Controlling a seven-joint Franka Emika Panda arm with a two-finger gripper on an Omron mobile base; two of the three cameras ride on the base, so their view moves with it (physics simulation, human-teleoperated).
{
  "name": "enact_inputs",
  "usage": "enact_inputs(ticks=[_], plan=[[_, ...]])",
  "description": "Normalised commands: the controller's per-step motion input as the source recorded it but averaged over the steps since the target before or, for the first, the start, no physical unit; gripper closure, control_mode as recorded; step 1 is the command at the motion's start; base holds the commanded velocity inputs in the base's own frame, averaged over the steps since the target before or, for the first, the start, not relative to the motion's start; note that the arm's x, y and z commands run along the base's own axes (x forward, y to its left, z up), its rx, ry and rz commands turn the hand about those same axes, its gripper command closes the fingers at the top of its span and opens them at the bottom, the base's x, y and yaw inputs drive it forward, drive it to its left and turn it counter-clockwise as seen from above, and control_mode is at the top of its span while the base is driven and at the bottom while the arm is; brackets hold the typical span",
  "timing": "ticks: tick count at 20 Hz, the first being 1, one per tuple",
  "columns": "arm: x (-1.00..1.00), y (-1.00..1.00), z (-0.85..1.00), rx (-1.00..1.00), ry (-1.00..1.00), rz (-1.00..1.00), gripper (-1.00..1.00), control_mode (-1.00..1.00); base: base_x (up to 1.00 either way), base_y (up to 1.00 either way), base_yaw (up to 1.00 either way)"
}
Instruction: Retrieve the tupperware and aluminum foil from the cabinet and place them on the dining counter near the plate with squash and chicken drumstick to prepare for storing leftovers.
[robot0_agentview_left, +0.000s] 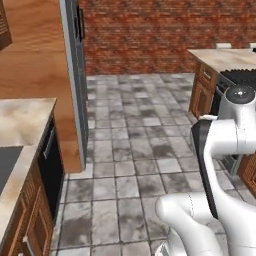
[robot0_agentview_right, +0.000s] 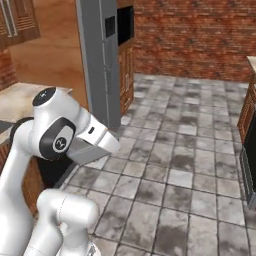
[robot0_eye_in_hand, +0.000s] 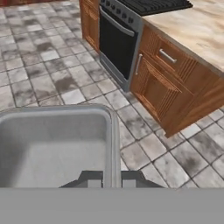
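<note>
left base view, arm: we see our white arm folded up at the lower right, over a grey tiled floor.
left base view, counters: a beige stone top with wood base sits at the left edge; another stone-topped counter with a black range sits at the far right, clear of the brick wall.
left base view, fridge: a tall grey fridge stands left of centre, edge on to us.
right base view, arm: our arm fills the lower left; a grey wedge at the hand looks like the tub seen from the side, we judge.
right base view, cabinet: brown wall cabinet with silver bar handles at the top left corner, doors look closed from here.
hand view, tub: the grey tub sits right at our gripper, its right wall running straight up from between the tips.
hand view, jaws: narrow, pinched on that wall of the tub, one tip inside and one outside.
hand view, surroundings: stove and wood drawers under a marbled top lie ahead and to the right of the tub.
key relation: we carry the tub already; plate and foil not spotted; we judge the next move needs the base turned toward the dining counter, tub kept level.
</note>
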Motion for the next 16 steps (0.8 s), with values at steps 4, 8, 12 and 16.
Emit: enact_inputs(ticks=[4, 8, 12, 16], plan=[[0.00, 0.00, 0.00, 0.00, 0.00, 0.00, 1.00, 1.00, 1.00, 0.00, -0.37], [0.00, 0.00, 0.00, 0.00, 0.00, 0.00, 1.00, 1.00, 1.00, 0.00, -0.31], [0.00, 0.00, 0.00, 0.00, 0.00, 0.00, 1.00, 1.00, 1.00, 0.00, -0.26], [0.00, 0.00, 0.00, 0.00, 0.00, 0.00, 1.00, 1.00, 1.00, 0.00, -0.23]])
